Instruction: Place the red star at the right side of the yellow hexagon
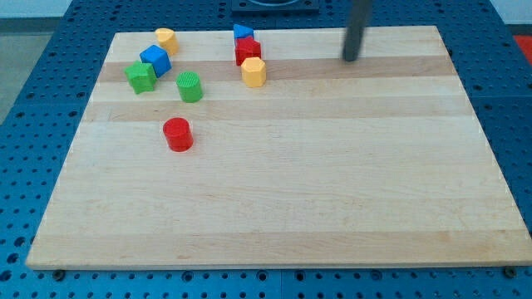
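Wooden board (283, 199) with my tip (351, 59) near the view's top, well to the right of all blocks (a bare rod, no pincer to open or close). The red star (248, 51) sits just above-left of the yellow hexagon (253, 72), touching it, with a blue block (242, 32) directly above the star.

No readable text, labels, brands or numbers, blocks plain-faced as far as this small view shows
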{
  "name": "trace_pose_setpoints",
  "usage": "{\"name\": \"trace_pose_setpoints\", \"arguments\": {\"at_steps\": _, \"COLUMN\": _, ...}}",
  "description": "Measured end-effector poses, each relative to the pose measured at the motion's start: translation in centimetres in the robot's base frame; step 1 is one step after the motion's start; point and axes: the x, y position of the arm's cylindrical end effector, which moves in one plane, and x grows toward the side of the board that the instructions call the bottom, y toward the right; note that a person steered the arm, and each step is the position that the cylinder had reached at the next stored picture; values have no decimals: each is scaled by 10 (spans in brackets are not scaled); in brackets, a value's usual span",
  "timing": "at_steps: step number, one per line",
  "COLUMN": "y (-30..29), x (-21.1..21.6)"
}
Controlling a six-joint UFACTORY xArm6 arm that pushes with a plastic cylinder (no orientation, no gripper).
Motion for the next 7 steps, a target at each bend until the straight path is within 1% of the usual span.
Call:
{"name": "trace_pose_setpoints", "arguments": {"at_steps": 1, "y": -45, "x": -7}}
{"name": "trace_pose_setpoints", "arguments": {"at_steps": 2, "y": -57, "x": -13}}
{"name": "trace_pose_setpoints", "arguments": {"at_steps": 3, "y": -70, "x": -42}}
{"name": "trace_pose_setpoints", "arguments": {"at_steps": 4, "y": -145, "x": -52}}
{"name": "trace_pose_setpoints", "arguments": {"at_steps": 5, "y": -221, "x": -37}}
{"name": "trace_pose_setpoints", "arguments": {"at_steps": 6, "y": -178, "x": 3}}
{"name": "trace_pose_setpoints", "arguments": {"at_steps": 7, "y": -171, "x": -15}}
